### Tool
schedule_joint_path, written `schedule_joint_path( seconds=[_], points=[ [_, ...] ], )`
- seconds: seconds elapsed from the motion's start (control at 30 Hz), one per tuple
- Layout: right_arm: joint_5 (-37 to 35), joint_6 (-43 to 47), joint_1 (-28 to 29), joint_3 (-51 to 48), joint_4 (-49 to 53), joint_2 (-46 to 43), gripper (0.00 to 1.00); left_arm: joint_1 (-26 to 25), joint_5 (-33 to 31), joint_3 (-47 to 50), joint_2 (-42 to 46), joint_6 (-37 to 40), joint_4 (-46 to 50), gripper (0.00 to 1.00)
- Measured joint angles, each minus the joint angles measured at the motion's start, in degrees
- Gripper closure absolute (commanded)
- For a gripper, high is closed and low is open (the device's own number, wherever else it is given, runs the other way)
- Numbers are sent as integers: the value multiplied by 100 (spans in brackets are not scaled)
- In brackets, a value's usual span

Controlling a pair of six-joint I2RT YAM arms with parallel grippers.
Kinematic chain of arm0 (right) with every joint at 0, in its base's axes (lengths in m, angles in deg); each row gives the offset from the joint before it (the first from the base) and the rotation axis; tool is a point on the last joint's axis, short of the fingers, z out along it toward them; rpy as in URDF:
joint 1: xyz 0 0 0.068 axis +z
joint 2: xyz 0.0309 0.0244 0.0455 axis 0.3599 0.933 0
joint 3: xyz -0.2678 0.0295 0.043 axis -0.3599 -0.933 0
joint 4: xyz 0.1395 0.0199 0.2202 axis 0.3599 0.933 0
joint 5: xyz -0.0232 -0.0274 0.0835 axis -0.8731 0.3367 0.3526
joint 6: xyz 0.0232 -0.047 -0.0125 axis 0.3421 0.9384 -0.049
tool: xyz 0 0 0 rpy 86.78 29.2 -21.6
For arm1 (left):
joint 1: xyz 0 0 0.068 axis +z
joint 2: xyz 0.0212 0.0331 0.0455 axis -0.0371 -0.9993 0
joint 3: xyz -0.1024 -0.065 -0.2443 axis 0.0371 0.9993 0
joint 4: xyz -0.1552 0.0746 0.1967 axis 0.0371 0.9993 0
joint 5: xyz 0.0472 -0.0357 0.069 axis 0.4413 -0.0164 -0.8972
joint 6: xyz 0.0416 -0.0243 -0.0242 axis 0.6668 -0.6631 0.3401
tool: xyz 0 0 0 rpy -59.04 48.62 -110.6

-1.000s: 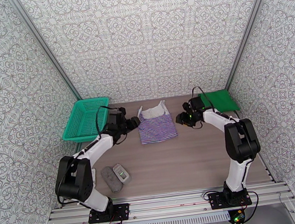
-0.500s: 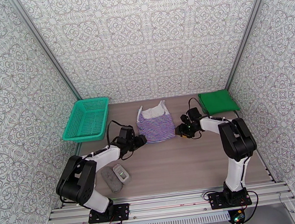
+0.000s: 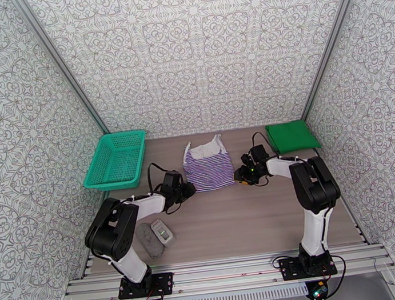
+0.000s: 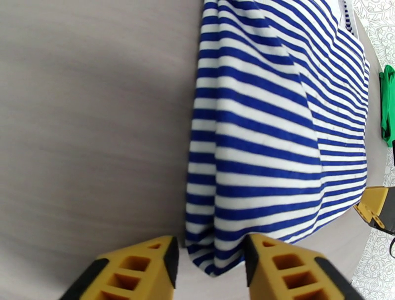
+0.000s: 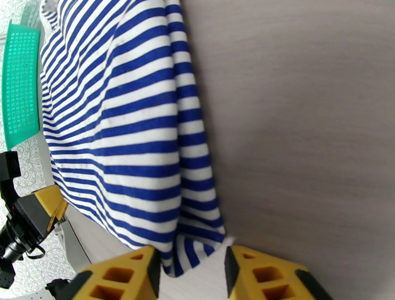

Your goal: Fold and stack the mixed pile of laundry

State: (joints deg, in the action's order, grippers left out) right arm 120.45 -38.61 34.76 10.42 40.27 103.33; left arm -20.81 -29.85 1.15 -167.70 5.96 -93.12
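- A teal mesh basket point(image 3: 116, 160) stands at the far left corner of the surface point(image 3: 246, 216), close to the left wall.
- Two small grey objects point(image 3: 154, 236) lie side by side at the near left, touching each other. The left one is darker, and the right one has a small green mark.
- Patterned walls point(image 3: 197, 50) close three sides.
- A metal rail point(image 3: 229, 270) runs along the near edge.
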Motion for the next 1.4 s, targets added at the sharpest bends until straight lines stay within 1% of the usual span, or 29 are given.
schedule_joint_path(
  seconds=[0.07, 0.23, 0.3, 0.43, 0.53, 0.67, 0.83, 0.97, 1.07, 1.2, 1.3, 1.4],
  points=[
    [2, -35, 35, 9, -66, 39, 70, 0, 7, -66, -87, -66, -66, 72],
    [4, -61, 70, 20, -133, 70, 89, -2, 33, -101, -170, -83, -177, 100],
    [0, -72, 72, 20, -155, 70, 94, -2, 37, -101, -177, -111, -192, 100],
    [-28, -168, 114, -83, -299, 37, 99, -7, 20, 26, -118, -90, -236, 100],
    [-46, -166, 131, -415, -417, -151, 100, -22, 11, 348, 151, -94, -260, 100],
    [-68, -170, 142, -1058, -452, -638, 100, -214, 17, 850, 675, -92, -173, 100],
    [-142, -168, 151, -1917, -273, -1471, 100, -632, 13, 1141, 1539, -81, 396, 100],
    [-286, -166, 157, -2002, 221, -2059, 100, -726, 15, 1012, 2050, -31, 874, 100],
    [-479, -166, 177, -1578, 772, -2249, 100, -645, 31, 667, 2114, 79, 1200, 100],
    [-785, -199, 177, -514, 1309, -2188, 100, -297, 140, 127, 2063, 214, 1360, 100],
    [-911, -234, 177, 295, 1460, -2000, 100, -2, 278, -387, 1849, 310, 1364, 100],
    [-999, -262, 173, 1073, 1504, -1598, 100, 304, 496, -918, 1421, 396, 1279, 100]
  ],
)
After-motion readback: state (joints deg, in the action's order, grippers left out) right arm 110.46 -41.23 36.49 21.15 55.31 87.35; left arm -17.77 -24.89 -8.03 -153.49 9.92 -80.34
